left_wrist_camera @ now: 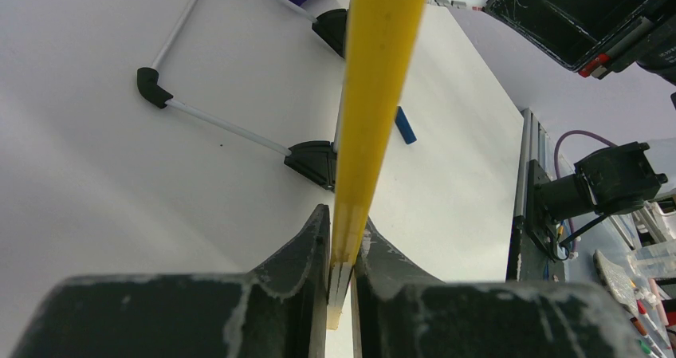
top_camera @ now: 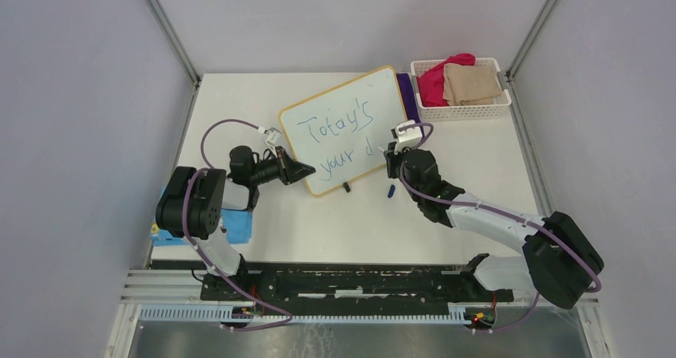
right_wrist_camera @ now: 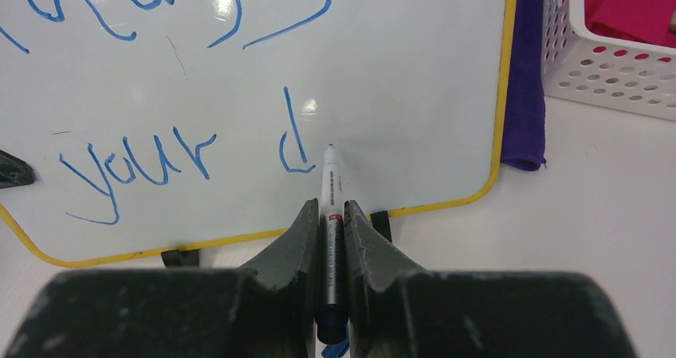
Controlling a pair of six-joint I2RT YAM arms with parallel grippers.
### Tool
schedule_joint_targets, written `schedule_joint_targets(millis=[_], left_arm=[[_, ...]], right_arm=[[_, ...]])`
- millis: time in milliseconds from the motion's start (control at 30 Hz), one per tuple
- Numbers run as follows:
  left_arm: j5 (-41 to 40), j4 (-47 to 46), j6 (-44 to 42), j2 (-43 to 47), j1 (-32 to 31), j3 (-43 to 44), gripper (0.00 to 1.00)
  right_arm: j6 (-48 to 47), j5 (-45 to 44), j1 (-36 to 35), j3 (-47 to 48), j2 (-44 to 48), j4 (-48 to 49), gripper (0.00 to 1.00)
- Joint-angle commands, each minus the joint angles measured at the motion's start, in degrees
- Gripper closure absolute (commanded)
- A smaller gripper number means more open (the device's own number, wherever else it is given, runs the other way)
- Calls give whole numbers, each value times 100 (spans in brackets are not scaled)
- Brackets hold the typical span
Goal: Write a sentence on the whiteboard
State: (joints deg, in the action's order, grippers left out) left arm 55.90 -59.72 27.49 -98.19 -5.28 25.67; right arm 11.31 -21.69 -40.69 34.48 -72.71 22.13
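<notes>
The right gripper [right_wrist_camera: 331, 213] is pinched narrow around a marker [right_wrist_camera: 330, 179], which points out at 12 o'clock in the wrist view. Its tip sits at the surface of the whiteboard [right_wrist_camera: 414, 79], just to the right of a lone "d". The sentence [right_wrist_camera: 135, 163] runs in blue across two lines and ends at "your d". The left gripper [left_wrist_camera: 343, 242] is clamped on the board's yellow-looking frame edge (seen end-on, so no writing shows there).

In the top view the board lies at about 10 o'clock from the right gripper and 1 o'clock from the left one, which grips its lower-left edge. That view alone shows both lines together. It also shows a white basket [top_camera: 501, 107] of folded cloths at 2 o'clock from the right gripper.

The left wrist view shows the board's black feet [left_wrist_camera: 312, 161] on the table [left_wrist_camera: 96, 190] and a blue cap [left_wrist_camera: 405, 125] lying beyond the frame. The right wrist view shows a purple cloth [right_wrist_camera: 526, 95] tucked between board and basket.
</notes>
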Motion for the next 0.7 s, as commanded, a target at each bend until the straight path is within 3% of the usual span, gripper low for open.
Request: schedule_joint_targets(millis=[0, 667], left_arm=[[-379, 603, -364, -34, -17, 18, 98], [-380, 668, -393, -35, -29, 42, 98]], right_arm=[[3, -98, 46, 306, -32, 174, 100], [-66, 82, 119, 700, -415, 137, 100]])
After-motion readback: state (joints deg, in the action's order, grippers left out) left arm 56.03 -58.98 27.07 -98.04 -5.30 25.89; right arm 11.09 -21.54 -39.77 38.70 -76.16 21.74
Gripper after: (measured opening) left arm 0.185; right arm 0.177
